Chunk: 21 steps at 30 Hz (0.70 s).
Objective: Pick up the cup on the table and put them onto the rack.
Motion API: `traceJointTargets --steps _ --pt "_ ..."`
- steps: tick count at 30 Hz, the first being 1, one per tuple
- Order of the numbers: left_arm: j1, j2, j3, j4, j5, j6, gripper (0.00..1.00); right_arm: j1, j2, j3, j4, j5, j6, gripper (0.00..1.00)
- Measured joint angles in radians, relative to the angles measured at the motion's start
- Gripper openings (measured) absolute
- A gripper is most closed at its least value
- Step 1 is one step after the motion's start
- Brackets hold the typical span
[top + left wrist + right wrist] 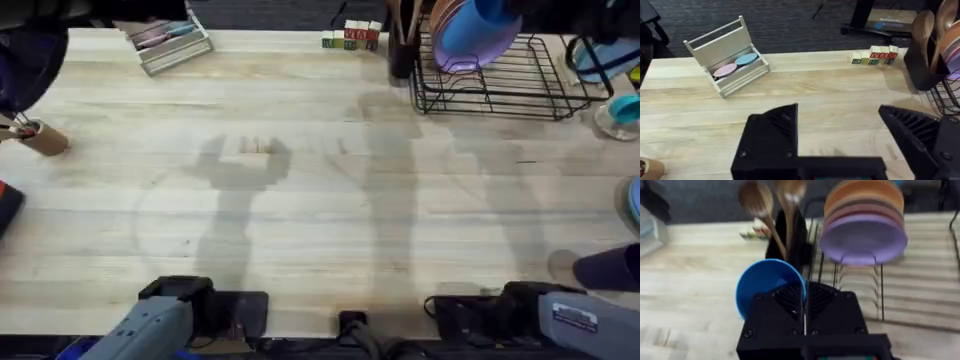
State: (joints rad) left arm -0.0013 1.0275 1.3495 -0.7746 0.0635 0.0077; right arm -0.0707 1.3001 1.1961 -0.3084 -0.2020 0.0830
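Note:
The bright-blue cup (769, 286) hangs above the table (685, 285), tipped with its mouth toward the wrist camera. My right gripper (804, 292) is shut on its rim. The cup sits just in front of the black wire rack (920, 287), which holds purple and orange plates (863, 235). From overhead the cup (490, 25) shows over the rack's (520, 85) left end, next to the plates (452, 40). My left gripper (840, 117) hovers open over bare table (830, 87), its fingers (772, 122) wide apart with nothing between them.
A dark utensil holder (402, 45) with wooden spoons stands at the rack's left side. Letter blocks (350, 38) and a grey slatted tray (168, 42) sit along the far edge. A teal bowl (625, 108) lies at the right edge, a brown cup (40, 138) at the left.

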Motion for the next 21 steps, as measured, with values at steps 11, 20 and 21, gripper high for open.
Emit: traceJointTargets --steps 11,20,21 --pt "0.0 0.0 0.0 0.0 0.0 0.0 0.993 -0.007 0.179 0.0 -0.025 0.0 0.015 0.031" --pt "0.0 0.0 0.0 0.0 0.0 0.0 0.993 -0.007 0.236 0.0 0.022 0.005 0.018 0.031" --pt "0.0 0.0 0.0 0.0 0.0 0.0 0.993 -0.007 0.235 0.0 0.021 0.011 0.018 0.031"
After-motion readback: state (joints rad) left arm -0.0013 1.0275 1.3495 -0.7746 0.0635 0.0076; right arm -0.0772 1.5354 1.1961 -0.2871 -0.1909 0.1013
